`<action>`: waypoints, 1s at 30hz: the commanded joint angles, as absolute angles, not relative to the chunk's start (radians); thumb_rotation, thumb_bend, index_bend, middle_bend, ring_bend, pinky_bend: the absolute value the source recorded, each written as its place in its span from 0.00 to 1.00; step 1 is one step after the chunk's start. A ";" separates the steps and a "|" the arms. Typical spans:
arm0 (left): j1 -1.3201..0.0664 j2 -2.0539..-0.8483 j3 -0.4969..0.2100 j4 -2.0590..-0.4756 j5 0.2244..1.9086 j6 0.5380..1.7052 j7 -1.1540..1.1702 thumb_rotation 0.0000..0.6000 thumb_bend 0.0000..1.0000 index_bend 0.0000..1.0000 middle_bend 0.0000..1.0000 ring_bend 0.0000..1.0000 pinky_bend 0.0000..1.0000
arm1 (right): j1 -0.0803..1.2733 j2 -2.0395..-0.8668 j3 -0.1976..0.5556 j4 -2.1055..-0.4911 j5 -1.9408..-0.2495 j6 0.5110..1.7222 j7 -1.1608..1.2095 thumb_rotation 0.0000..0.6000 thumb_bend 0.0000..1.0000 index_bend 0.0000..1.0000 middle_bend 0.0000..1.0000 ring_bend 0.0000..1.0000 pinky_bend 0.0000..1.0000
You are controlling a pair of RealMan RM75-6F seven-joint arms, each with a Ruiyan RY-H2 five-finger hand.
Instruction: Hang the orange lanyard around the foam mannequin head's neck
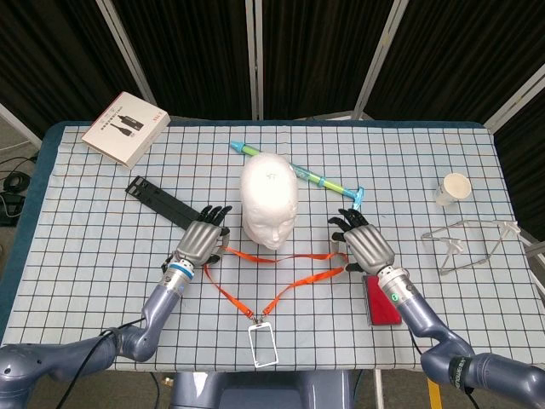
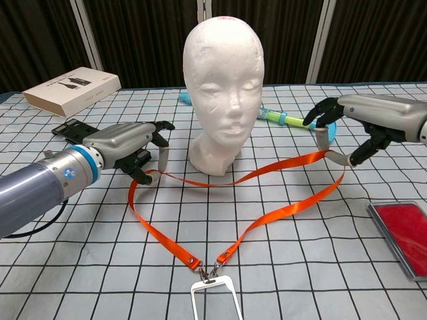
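1. We see a white foam mannequin head [image 2: 221,87] standing upright near the middle of a table covered with a pale blue cloth printed with a black grid [image 1: 102,247], its face turned toward the robot.
2. The orange fabric lanyard [image 2: 267,217] lies spread in front of the head's base, not around the neck; its loop opens wide to both sides and narrows to a metal clip with a clear rectangular badge holder [image 1: 264,345] at the near edge.
3. Our left hand [image 2: 130,143] sits just left of the head's base with its fingers curled around the left end of the lanyard loop, lifting the strap slightly off the cloth.
4. Our right hand [image 2: 363,123] is raised to the right of the head, and the right end of the loop is pinched between its thumb and fingertips, so it holds the strap above the table.
5. A flat red rectangular case [image 1: 382,300] lies just beside the right wrist.
6. Behind the head lies a teal and green pen-like tool [image 1: 298,170].
7. Farther off we note a white and brown box [image 1: 125,128], a black flat strip [image 1: 162,198], a white paper cup [image 1: 453,187] and clear safety glasses [image 1: 473,239].
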State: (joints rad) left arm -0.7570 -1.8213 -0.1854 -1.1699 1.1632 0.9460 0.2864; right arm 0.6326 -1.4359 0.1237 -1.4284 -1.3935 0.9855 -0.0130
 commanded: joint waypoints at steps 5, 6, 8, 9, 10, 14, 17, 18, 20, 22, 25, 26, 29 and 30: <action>-0.666 -1.698 -0.093 -1.302 1.344 1.098 0.156 1.00 0.49 0.72 0.00 0.00 0.00 | 0.615 -1.363 0.062 -1.438 -1.574 1.092 0.070 1.00 0.46 0.76 0.19 0.00 0.05; -0.656 -1.681 -0.082 -1.315 1.370 1.117 0.135 1.00 0.49 0.72 0.00 0.00 0.00 | 0.613 -1.354 0.056 -1.440 -1.595 1.107 0.083 1.00 0.46 0.76 0.19 0.00 0.05; -0.637 -1.646 -0.064 -1.348 1.421 1.164 0.097 1.00 0.49 0.72 0.00 0.00 0.00 | 0.611 -1.335 0.046 -1.448 -1.633 1.136 0.108 1.00 0.46 0.76 0.19 0.00 0.05; -0.631 -1.635 -0.059 -1.360 1.436 1.178 0.088 1.00 0.49 0.72 0.00 0.00 0.00 | 0.611 -1.329 0.044 -1.450 -1.645 1.146 0.116 1.00 0.46 0.76 0.19 0.00 0.05; -0.624 -1.617 -0.054 -1.379 1.458 1.199 0.080 1.00 0.49 0.72 0.00 0.00 0.00 | 0.611 -1.321 0.042 -1.452 -1.661 1.160 0.128 1.00 0.46 0.76 0.19 0.00 0.05; -0.610 -1.554 -0.062 -1.460 1.499 1.253 0.078 1.00 0.49 0.72 0.00 0.00 0.00 | 0.614 -1.288 0.046 -1.476 -1.704 1.209 0.170 1.00 0.45 0.76 0.20 0.00 0.05; -0.607 -1.509 -0.093 -1.532 1.496 1.278 0.088 1.00 0.49 0.72 0.00 0.00 0.00 | 0.617 -1.266 0.062 -1.513 -1.703 1.225 0.175 1.00 0.46 0.76 0.20 0.00 0.05; -0.607 -1.495 -0.106 -1.559 1.485 1.277 0.091 1.00 0.49 0.72 0.00 0.00 0.00 | 0.617 -1.258 0.072 -1.533 -1.692 1.228 0.176 1.00 0.46 0.76 0.20 0.00 0.05; -0.611 -1.468 -0.140 -1.611 1.450 1.269 0.094 1.00 0.49 0.72 0.00 0.00 0.00 | 0.619 -1.247 0.099 -1.571 -1.658 1.229 0.162 1.00 0.46 0.76 0.20 0.00 0.05; -0.619 -1.444 -0.176 -1.660 1.408 1.253 0.098 1.00 0.49 0.73 0.00 0.00 0.00 | 0.621 -1.240 0.133 -1.611 -1.610 1.227 0.141 1.00 0.46 0.76 0.20 0.00 0.05; -0.633 -1.415 -0.229 -1.720 1.352 1.237 0.113 1.00 0.49 0.73 0.00 0.00 0.00 | 0.629 -1.229 0.186 -1.673 -1.522 1.208 0.124 1.00 0.46 0.76 0.20 0.00 0.05; -0.636 -1.409 -0.239 -1.730 1.341 1.234 0.119 1.00 0.49 0.73 0.00 0.00 0.00 | 0.631 -1.226 0.198 -1.687 -1.502 1.205 0.122 1.00 0.46 0.76 0.20 0.00 0.05; -0.647 -1.383 -0.286 -1.772 1.289 1.226 0.134 1.00 0.49 0.73 0.00 0.00 0.00 | 0.642 -1.213 0.242 -1.728 -1.435 1.189 0.111 1.00 0.46 0.76 0.20 0.00 0.05; -0.651 -1.374 -0.303 -1.785 1.268 1.223 0.138 1.00 0.49 0.73 0.00 0.00 0.00 | 0.647 -1.209 0.257 -1.738 -1.414 1.184 0.107 1.00 0.46 0.76 0.20 0.00 0.05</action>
